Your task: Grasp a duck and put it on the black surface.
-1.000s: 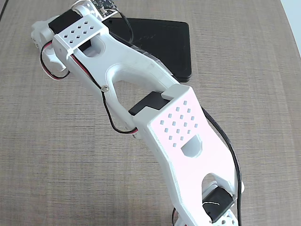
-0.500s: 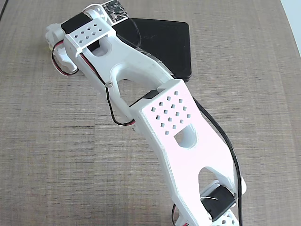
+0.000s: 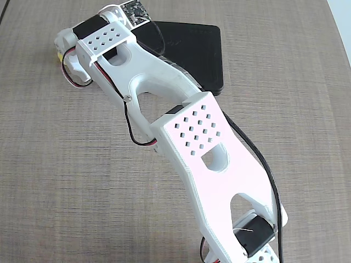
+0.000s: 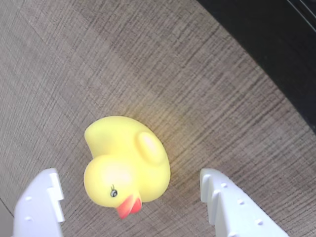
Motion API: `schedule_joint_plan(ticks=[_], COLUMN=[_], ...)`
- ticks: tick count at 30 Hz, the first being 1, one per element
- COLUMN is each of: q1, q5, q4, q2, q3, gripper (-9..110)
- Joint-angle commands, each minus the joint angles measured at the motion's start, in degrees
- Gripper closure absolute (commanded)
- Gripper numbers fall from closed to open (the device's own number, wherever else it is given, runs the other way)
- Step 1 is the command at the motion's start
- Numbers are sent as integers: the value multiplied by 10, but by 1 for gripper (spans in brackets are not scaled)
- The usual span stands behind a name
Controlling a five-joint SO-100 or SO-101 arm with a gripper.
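While gripper point(image 4: 131, 207) hovers wide open, empty, straddling rubber duck point(image 4: 126, 165) | step: pre-grasp | next: descend, close, carry to black case point(image 3: 189, 52).

In the wrist view we find the duck point(image 4: 126, 165) sitting on the woodgrain table point(image 4: 148, 64), its red-orange beak turned toward the bottom edge of the frame. We note the gripper point(image 4: 131, 207) spread wide, one white finger point(image 4: 39, 205) on each side of the duck, neither touching it. The black surface point(image 4: 281, 44) fills the upper right corner, apart from the duck.
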Motion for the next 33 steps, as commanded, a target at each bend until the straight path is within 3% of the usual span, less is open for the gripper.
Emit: schedule_joint_plan(ticks=[1, 20, 33], q1=[-3, -13, 6], q5=[3, 4, 4], q4=[-6, -62, -53], q2=[11, 11, 72], q3=[-25, -25, -17], gripper=[80, 96, 97])
